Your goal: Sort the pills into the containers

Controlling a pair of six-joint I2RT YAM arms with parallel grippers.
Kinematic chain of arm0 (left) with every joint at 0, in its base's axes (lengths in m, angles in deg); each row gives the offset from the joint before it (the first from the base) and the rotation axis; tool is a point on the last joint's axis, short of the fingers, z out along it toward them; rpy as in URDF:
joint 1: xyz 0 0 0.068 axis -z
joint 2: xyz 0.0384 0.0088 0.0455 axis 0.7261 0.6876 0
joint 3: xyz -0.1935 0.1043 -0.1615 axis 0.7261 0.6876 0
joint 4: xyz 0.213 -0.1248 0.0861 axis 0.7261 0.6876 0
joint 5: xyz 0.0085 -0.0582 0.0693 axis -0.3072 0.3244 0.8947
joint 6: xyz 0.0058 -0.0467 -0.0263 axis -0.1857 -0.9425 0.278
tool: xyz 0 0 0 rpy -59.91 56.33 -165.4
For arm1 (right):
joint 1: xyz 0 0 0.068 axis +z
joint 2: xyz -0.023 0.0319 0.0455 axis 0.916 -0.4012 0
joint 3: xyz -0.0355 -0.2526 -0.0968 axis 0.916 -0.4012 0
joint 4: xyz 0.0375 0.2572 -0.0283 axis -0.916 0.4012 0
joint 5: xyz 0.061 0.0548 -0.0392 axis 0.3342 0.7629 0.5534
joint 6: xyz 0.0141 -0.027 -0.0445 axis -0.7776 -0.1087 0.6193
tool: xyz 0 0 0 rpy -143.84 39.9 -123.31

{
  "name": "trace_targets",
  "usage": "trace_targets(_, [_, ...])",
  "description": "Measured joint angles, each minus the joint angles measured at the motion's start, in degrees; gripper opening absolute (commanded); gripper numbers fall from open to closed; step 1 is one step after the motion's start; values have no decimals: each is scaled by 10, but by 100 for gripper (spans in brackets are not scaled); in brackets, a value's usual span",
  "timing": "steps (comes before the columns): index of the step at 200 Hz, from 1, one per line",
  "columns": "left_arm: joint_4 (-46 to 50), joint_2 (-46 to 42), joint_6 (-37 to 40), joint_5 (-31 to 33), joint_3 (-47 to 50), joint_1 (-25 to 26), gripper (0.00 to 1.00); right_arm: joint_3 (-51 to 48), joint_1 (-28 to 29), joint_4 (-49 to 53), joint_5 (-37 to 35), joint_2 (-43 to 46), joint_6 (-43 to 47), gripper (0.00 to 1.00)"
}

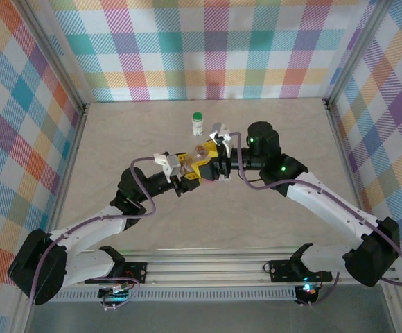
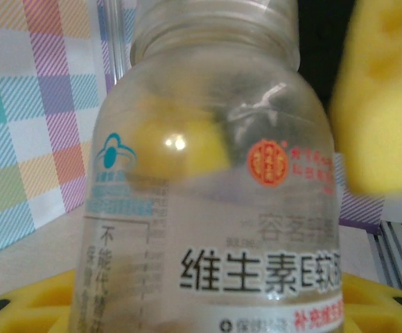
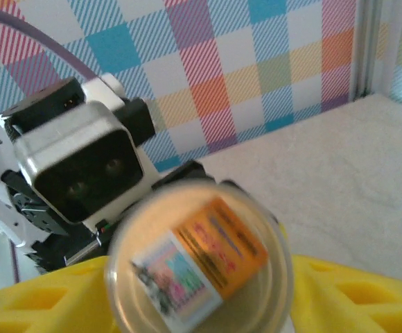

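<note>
Clear pill bottle [image 2: 215, 194] held in left end effector [image 1: 193, 168] — yellow gripper finger showing through.

The beige, marbled worktop [image 1: 118, 139] is lying flat between plaid walls [image 1: 208, 48]. A small white bottle with a green cap [image 1: 197, 123] is standing upright on it, toward the far side and near the middle. A metal rail [image 1: 208, 267] is running along its near edge.
</note>
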Motion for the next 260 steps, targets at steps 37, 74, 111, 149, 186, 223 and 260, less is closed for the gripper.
trace_targets(37, [9,-3,12,20,0,0,0,31,1,31,-38,-1,-10,92])
trace_targets(74, [24,3,27,91,0,0,0,41,1,39,-98,10,-78,89])
trace_targets(111, [31,23,41,157,0,0,0,111,23,62,-221,-26,-187,81])
trace_targets(149, [30,37,43,210,0,0,0,200,34,90,-294,-117,-256,76])
trace_targets(186, [36,42,44,242,0,0,0,205,37,118,-311,-159,-293,69])
trace_targets(223, [37,53,48,261,0,0,0,205,39,119,-300,-165,-314,64])
trace_targets(260, [29,62,48,275,0,0,0,205,45,120,-281,-165,-326,63])
